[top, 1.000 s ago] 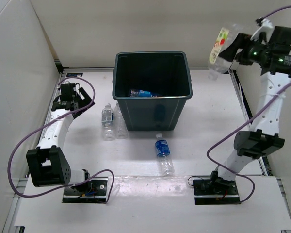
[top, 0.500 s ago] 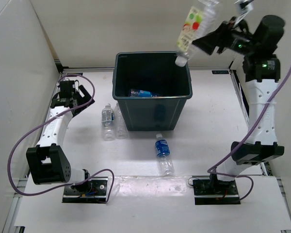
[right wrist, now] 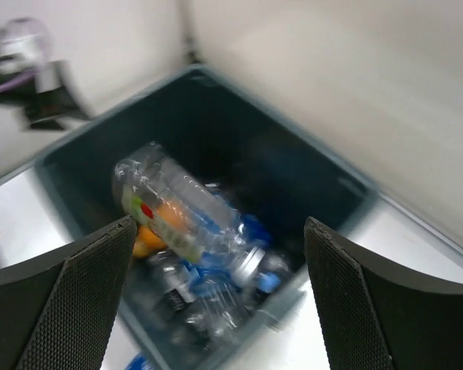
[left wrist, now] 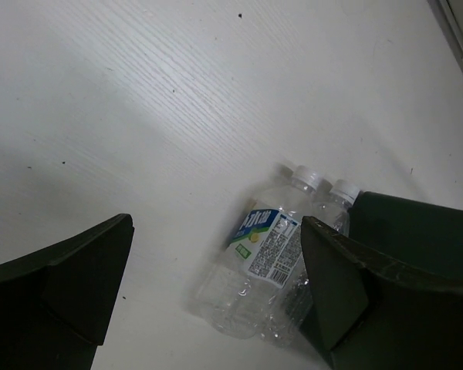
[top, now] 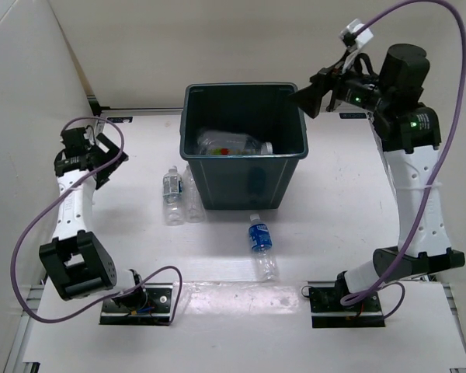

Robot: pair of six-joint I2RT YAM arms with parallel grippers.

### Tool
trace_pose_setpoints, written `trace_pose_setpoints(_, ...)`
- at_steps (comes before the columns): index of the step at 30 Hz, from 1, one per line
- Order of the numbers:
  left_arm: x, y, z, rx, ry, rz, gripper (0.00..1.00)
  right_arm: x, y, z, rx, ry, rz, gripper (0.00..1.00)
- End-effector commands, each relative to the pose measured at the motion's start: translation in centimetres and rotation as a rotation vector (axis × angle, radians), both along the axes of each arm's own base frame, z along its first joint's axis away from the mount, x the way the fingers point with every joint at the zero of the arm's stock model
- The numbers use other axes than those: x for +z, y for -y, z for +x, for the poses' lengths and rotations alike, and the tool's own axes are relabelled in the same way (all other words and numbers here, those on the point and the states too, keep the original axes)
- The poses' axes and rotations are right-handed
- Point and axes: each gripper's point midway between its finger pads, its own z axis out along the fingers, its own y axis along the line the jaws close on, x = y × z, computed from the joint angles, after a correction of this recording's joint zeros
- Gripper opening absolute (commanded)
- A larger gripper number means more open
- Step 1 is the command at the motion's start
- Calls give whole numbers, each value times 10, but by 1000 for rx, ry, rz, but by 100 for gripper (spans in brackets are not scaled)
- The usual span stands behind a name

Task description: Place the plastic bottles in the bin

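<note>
White wood-grain table [top: 334, 202] and the objects resting directly on it.
The bin [top: 217, 183] stands upright at the far middle. Just left of it two bottles lie side by side, caps toward the far side: a labelled bottle [top: 171, 194] and, nearer the bin, a clear bottle [top: 193, 200]. A blue-labelled bottle [top: 262, 249] lies alone near the bin's front. The left base plate [top: 136, 303] and the right base plate [top: 348, 305] sit at the near edge.

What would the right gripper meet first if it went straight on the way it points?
Probably the left wall; the open right gripper points almost level, over the bin.
</note>
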Motion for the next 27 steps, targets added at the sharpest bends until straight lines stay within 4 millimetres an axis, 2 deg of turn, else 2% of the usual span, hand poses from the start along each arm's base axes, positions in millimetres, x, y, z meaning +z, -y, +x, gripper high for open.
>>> trace_pose_setpoints(1, 44, 5, 1, -28, 125, 12, 100, 21, 24, 16, -156, 76, 8, 90)
trace_pose_setpoints(4, 57, 22, 11, -106, 213, 102, 100, 20, 23, 12, -163, 101, -11, 90)
trace_pose_setpoints(5, 55, 25, 12, -135, 215, 109, 100, 21, 23, 11, -157, 102, -9, 90)
trace_pose_setpoints(7, 44, 50, 15, -249, 193, 66, 100, 14, 19, 10, -144, 78, 1, 90)
trace_pose_setpoints(8, 28, 60, 18, -286, 150, 32, 100, 12, 18, 10, -140, 69, 4, 90)
trace_pose_setpoints(9, 22, 72, 18, -325, 132, 3, 100, 12, 17, 8, -133, 65, 8, 90)
trace_pose_setpoints(10, 21, 87, 18, -378, 138, -46, 100, 11, 14, 6, -122, 54, 14, 90)
trace_pose_setpoints(11, 9, 108, 18, -435, 105, -67, 100, 10, 13, 4, -110, 47, 16, 90)
trace_pose_setpoints(12, 6, 113, 19, -446, 95, -64, 100, 8, 13, 3, -108, 41, 15, 90)
trace_pose_setpoints(13, -5, 116, 17, -448, 61, -57, 100, 5, 11, 2, -98, 30, 13, 90)
trace_pose_setpoints(14, -11, 127, 15, -475, 41, -56, 100, 3, 12, 1, -99, 20, 10, 90)
trace_pose_setpoints(17, -34, 124, 10, -481, -47, -38, 100, -4, 13, -2, -93, -7, 4, 90)
trace_pose_setpoints(19, -41, 140, 6, -536, -75, -39, 100, -10, 15, -2, -92, -27, 0, 90)
trace_pose_setpoints(23, -51, 148, 5, -566, -129, -43, 100, -12, 15, -6, -86, -43, -4, 90)
trace_pose_setpoints(27, -71, 151, 1, -565, -209, -57, 100, -13, 16, -8, -92, -45, -5, 90)
